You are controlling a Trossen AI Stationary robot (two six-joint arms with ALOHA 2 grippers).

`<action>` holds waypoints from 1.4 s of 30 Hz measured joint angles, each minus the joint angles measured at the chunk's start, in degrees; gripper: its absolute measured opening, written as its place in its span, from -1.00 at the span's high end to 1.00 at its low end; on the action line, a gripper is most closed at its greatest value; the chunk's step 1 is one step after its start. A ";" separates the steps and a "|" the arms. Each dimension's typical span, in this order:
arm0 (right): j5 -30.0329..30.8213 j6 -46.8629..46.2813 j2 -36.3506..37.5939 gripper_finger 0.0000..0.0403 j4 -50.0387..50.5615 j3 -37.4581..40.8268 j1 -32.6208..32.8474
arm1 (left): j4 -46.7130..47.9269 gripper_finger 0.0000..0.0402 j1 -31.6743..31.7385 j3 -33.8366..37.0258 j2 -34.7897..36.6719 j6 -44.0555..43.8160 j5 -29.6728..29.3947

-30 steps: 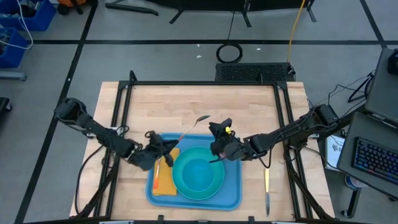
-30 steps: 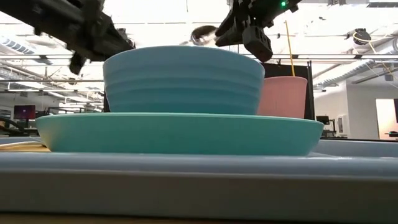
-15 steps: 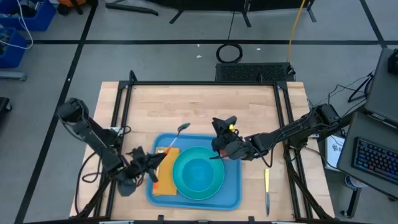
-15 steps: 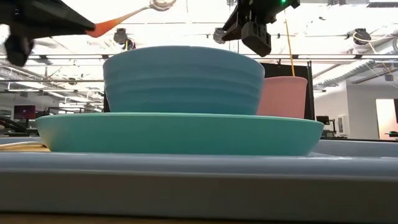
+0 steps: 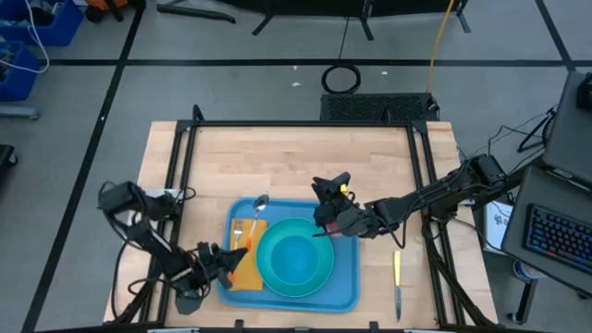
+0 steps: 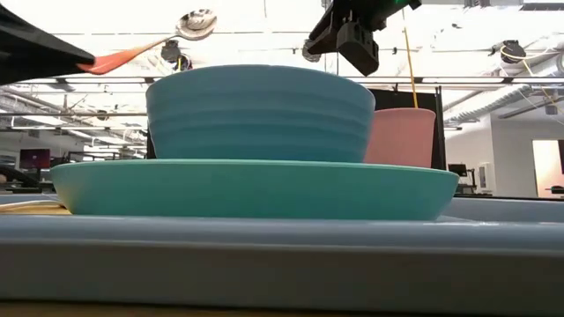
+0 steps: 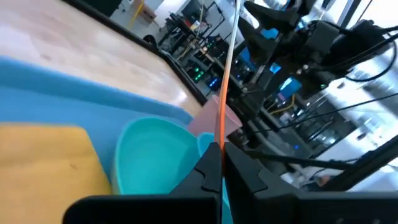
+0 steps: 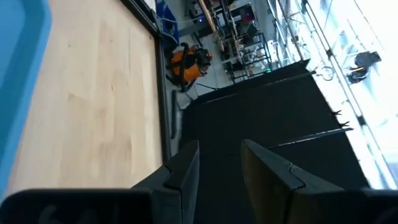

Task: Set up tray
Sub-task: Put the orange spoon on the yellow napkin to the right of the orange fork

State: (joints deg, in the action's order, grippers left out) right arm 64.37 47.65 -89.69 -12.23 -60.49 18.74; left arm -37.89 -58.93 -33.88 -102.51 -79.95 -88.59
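Note:
The blue tray [image 5: 344, 294] holds a turquoise plate [image 5: 326, 274] with a blue-green bowl [image 5: 296, 254] on it, and an orange napkin [image 5: 248, 270] at its left. My left gripper [image 5: 220, 262] hovers over the tray's near-left corner, shut on an orange-handled spoon [image 5: 250, 225]. The spoon's metal bowl [image 6: 196, 22] is raised above the tray's far-left rim. My right gripper [image 5: 329, 190] hangs open over the tray's far-right part, above a pink cup [image 6: 405, 136] that stands there. My left gripper [image 7: 221, 149] pinches the spoon's orange handle [image 7: 222, 127] between its two fingers, which lie across the handle. They come from the table's near-left side, slanting upward. The spoon is lifted clear, with its metal bowl [image 5: 261, 201] as the high end, pointing toward the far edge.
Another utensil [image 5: 238, 231] lies on the napkin under the spoon. A knife [image 5: 398, 282] lies on the wooden table right of the tray. Bare wood [image 5: 296, 153] stretches from the tray to the table's far edge.
My left gripper has drawn back toward the table's near-left corner with the spoon still in its hold. The spoon's bowl has come from beyond the tray's far rim to over the tray's left part, and the spoon now points more toward the far edge.

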 joint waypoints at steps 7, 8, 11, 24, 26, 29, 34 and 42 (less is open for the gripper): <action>-0.01 -4.62 0.04 0.46 -4.19 0.00 -1.20 | -3.99 0.99 -1.46 -7.35 -8.53 0.51 -1.11; 0.05 -4.88 0.04 0.46 -3.76 0.00 -1.29 | -3.96 0.99 -1.57 -8.59 -9.51 0.67 -1.11; -0.21 -5.77 0.04 0.46 -2.14 0.16 -1.49 | -3.95 0.99 -1.56 -11.53 -11.52 1.48 -1.14; -28.13 -22.37 4.08 0.60 3.11 -0.79 -2.09 | -4.05 0.99 -2.98 -13.43 -16.87 -1.33 -1.66; -39.11 -27.95 5.88 0.68 5.48 -1.75 -3.53 | -3.83 0.99 -3.00 -13.43 -17.16 -1.39 -1.71; -53.09 -34.15 8.77 0.79 7.40 -1.90 -6.06 | -3.89 0.99 -3.12 -13.43 -17.16 -1.29 -1.71; -67.50 -42.87 11.73 0.88 9.08 -2.01 -10.48 | -3.32 0.99 -3.53 -13.43 -17.16 -1.24 -1.64; -71.92 -48.29 7.14 0.69 9.45 -2.01 -12.24 | -3.28 0.99 -3.16 -13.41 -17.16 -1.16 -1.56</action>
State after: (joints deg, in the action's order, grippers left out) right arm -7.55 -0.64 -82.55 -2.78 -62.50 6.50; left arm -41.17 -62.09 -47.29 -119.68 -81.10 -90.15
